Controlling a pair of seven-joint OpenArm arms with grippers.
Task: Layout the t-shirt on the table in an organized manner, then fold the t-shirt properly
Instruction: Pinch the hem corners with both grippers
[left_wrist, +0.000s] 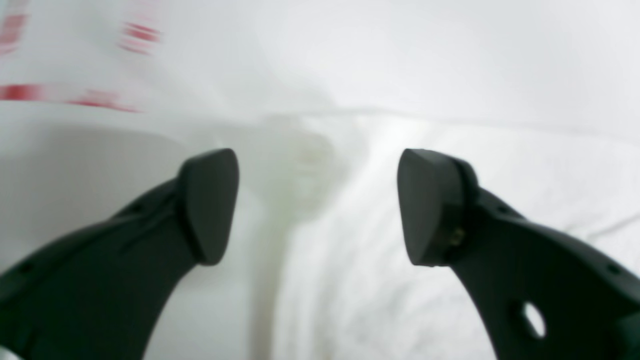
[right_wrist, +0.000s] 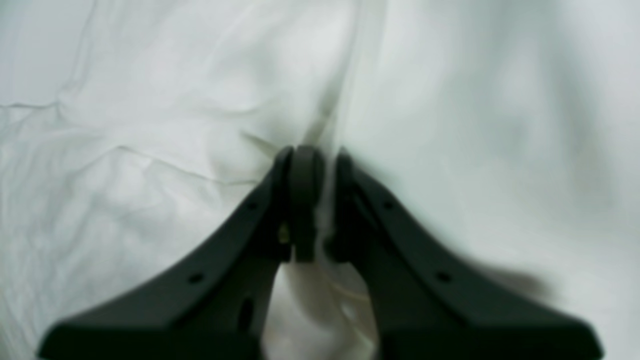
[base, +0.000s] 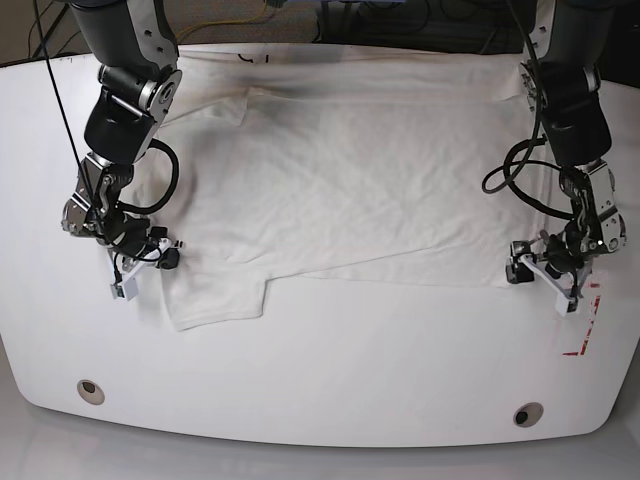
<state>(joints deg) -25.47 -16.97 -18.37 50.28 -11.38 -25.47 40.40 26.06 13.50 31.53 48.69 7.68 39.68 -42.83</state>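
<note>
The right gripper (right_wrist: 315, 165) has its black fingers pinching a ridge of the white cotton t-shirt (base: 350, 180) at the sleeve end. The left gripper (left_wrist: 317, 205) hangs with fingers spread wide and empty above the opposite edge. The shirt lies spread on the glossy white bench (base: 320, 380), its long axis running from one arm to the other, near the red dashed mark (base: 585, 335).
</note>
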